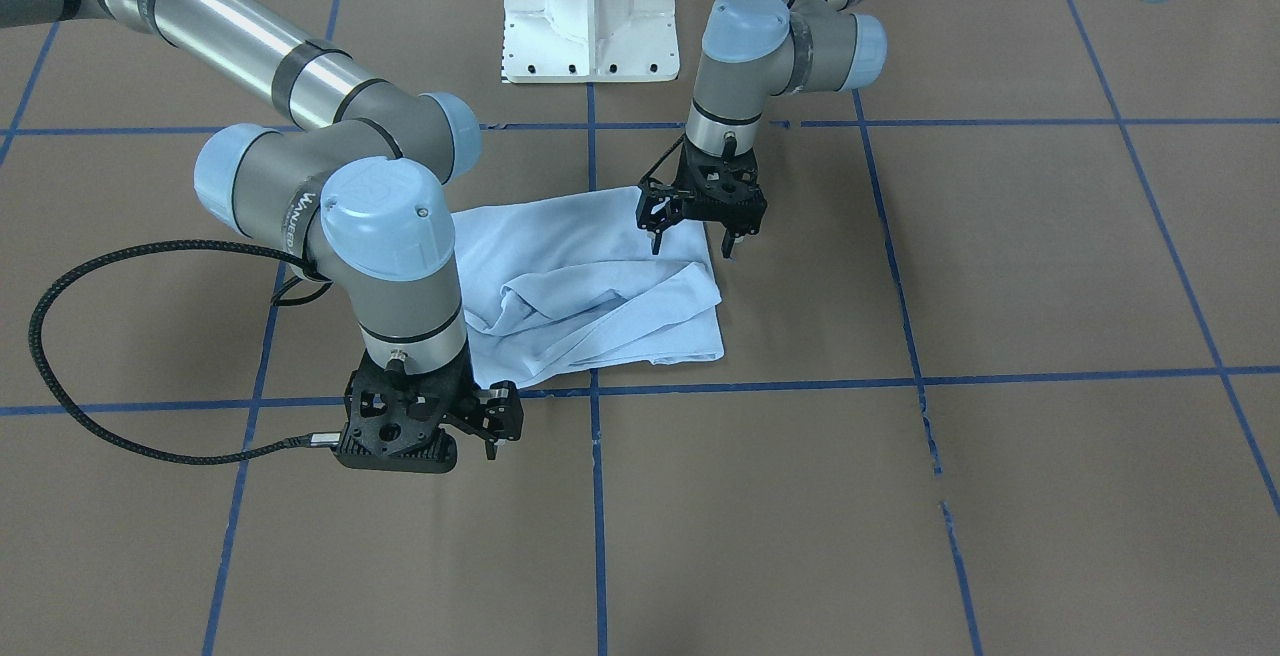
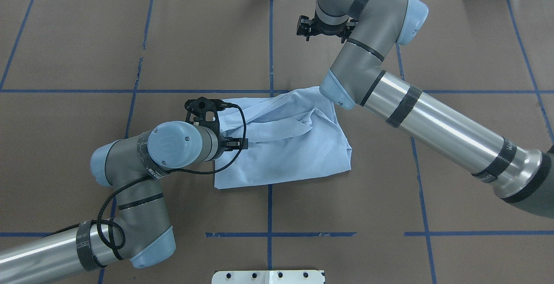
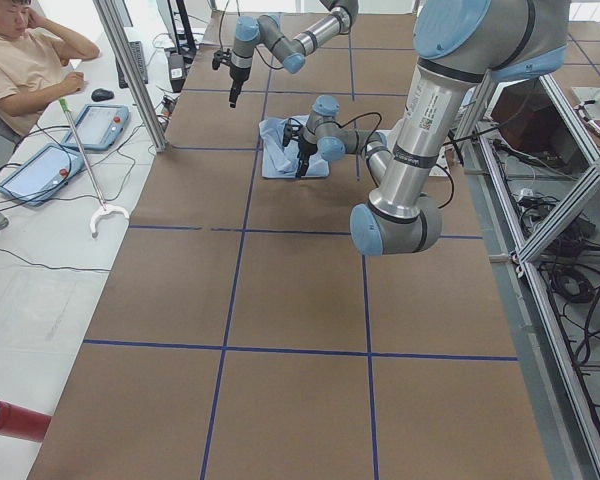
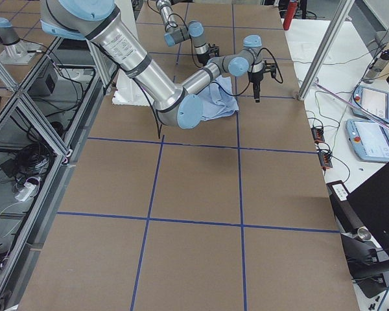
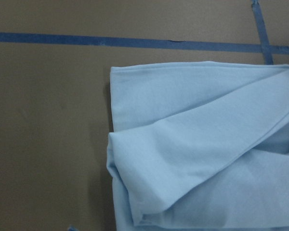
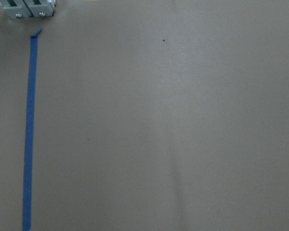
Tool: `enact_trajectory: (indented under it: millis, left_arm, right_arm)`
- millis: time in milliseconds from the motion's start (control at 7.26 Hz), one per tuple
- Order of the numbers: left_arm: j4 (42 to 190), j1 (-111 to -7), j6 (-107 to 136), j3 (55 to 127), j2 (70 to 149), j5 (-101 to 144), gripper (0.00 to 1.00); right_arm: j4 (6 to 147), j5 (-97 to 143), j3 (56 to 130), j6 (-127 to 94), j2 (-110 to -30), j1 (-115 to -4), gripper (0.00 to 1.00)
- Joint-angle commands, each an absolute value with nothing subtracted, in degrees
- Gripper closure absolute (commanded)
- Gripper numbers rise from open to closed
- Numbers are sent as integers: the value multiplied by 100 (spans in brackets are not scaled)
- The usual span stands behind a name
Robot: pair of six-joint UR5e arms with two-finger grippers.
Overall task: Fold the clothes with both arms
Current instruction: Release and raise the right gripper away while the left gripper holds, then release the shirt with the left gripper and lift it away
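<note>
Front: left gripper (image 1: 692, 244) jaws apart, hanging just above shirt (image 1: 600, 276) edge, likely lining up pinch. Right gripper (image 1: 428, 436) jaws look apart, empty, beside shirt corner, off cloth.
Overhead: shirt rumpled, half folded, under left gripper, clear of right.
Left wrist: layered folds below.
Right wrist: only bare table (image 6: 183, 120), tape (image 6: 30, 134).

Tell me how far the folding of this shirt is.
Done: the T-shirt lies in a compact, roughly rectangular bundle, layers folded over each other. In hand: nothing; the left gripper hangs open over one edge, the right gripper open over the table. Left, probably: flatten the loose wrinkled flap on top, perhaps one more fold.
</note>
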State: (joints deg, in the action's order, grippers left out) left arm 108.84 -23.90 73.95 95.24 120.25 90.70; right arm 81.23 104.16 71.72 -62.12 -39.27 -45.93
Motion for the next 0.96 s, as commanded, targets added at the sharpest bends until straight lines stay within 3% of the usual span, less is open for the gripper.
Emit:
enact_trajectory:
  millis: [0, 413, 827]
  left_arm:
    - [10872, -2417, 7383, 9317, 12067, 9035, 0]
    - [10872, -2723, 7348, 9055, 12303, 9044, 0]
    - [10960, -3355, 7016, 7958, 12883, 9044, 0]
  right_arm:
    - [8104, 10415, 7172, -6205, -3946, -4579, 0]
    - [8034, 10415, 7172, -6196, -3964, -4579, 0]
    - [8024, 10424, 7181, -6196, -3964, -4579, 0]
